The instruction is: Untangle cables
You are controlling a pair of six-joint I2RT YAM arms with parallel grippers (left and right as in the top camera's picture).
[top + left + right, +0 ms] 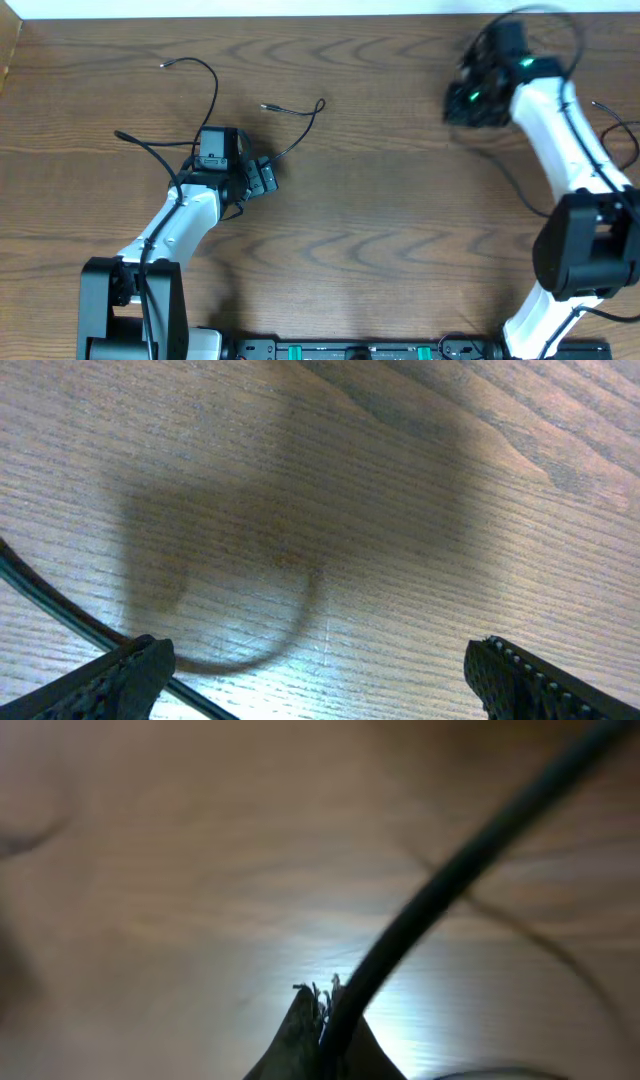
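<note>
Left hand: my left gripper (262,180) sits low over the table (380,200), jaws spread wide, holding nothing
Left wrist view: both dark fingertips (110,680) sit at the bottom corners, with wood grain between them; a thin cable (50,605) passes under the left tip
Right hand: my right gripper (325,1020) is pinched tight on a black cord (440,890), which rises up and right from the tips
Right hand, from above: blurred, close to the table's far edge (300,12), well apart from my left
Cables: thin loose cables (300,135) curl around my left gripper; one ends in a plug tip (266,106) just beyond it
Right edge: another thin strand (615,115) beside my right arm
Open room: broad wood between my two grippers
</note>
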